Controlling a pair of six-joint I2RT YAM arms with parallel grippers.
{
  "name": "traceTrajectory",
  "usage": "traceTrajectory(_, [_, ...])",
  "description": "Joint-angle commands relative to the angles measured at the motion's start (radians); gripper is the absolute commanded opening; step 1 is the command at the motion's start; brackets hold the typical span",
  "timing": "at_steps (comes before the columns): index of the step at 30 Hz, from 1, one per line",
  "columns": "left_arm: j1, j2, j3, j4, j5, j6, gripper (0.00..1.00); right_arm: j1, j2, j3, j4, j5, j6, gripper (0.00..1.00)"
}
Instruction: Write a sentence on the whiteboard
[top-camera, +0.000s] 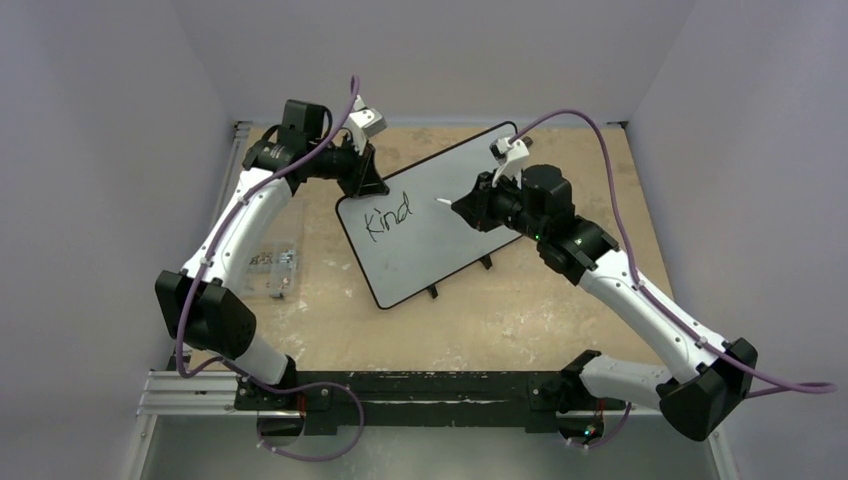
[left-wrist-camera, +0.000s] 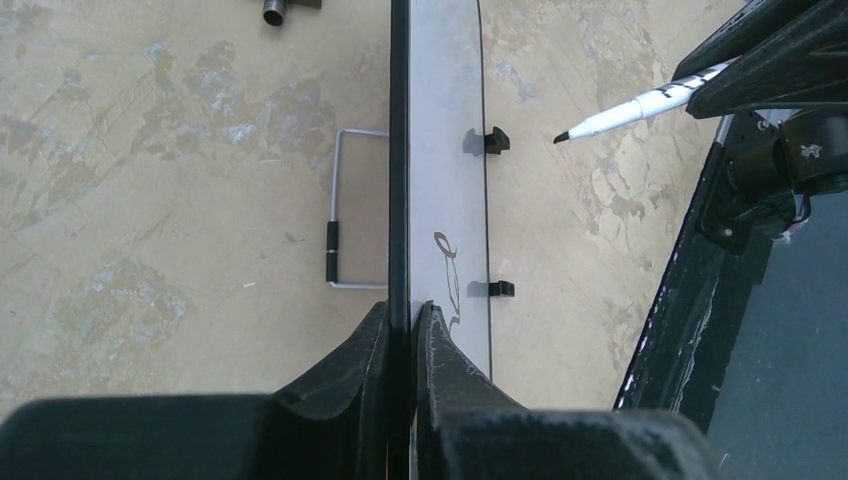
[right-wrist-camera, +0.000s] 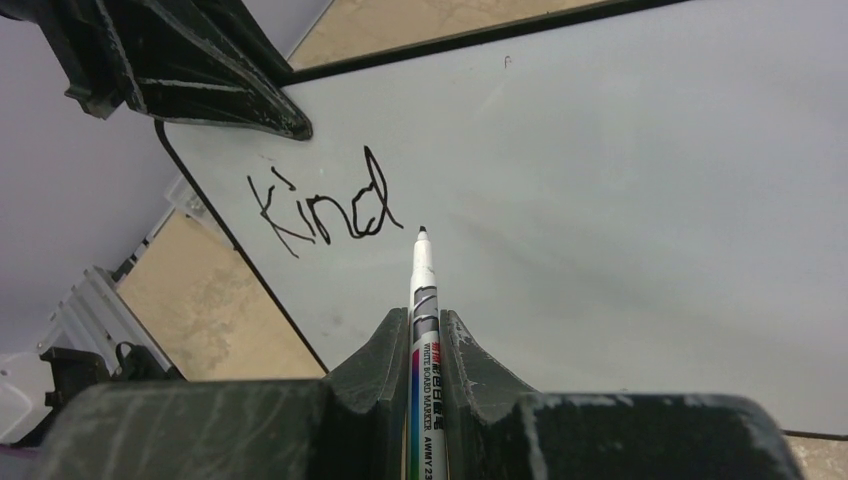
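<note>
Two grips confirmed: left gripper (left-wrist-camera: 408, 312) clamped on far-left edge of whiteboard (top-camera: 432, 255), right gripper (right-wrist-camera: 425, 316) clamped on marker (right-wrist-camera: 423, 282). Whiteboard at centre of table (top-camera: 330, 325); sentence (right-wrist-camera: 322, 212) at "Kind", marker tip just right, off surface.

You look down on a whiteboard (top-camera: 440, 255) with a black rim, sitting skewed on a worn tan table (top-camera: 500, 320). The sentence (top-camera: 389, 217) on it reads only "Kind", in black, near its left end. Your left gripper (top-camera: 366, 182) is closed on the board's far left edge. Your right gripper (top-camera: 462, 205) pinches a white marker (top-camera: 443, 202), tip pointing just right of the word.
</note>
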Motion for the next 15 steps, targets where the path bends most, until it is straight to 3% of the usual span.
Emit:
traceTrajectory(1, [0.005, -0.032, -0.009, 0.144, -0.102, 0.097, 0.0, -0.004, -0.052, -0.032, 0.103, -0.01, -0.027, 0.0])
traceTrajectory(9, [0.003, 0.013, 0.019, 0.112, -0.043, 0.093, 0.0, -0.004, -0.072, -0.047, 0.076, 0.051, -0.062, 0.0])
traceTrajectory(15, [0.003, 0.043, 0.0, 0.128, -0.035, 0.067, 0.0, -0.004, -0.098, -0.078, 0.135, -0.013, -0.122, 0.0])
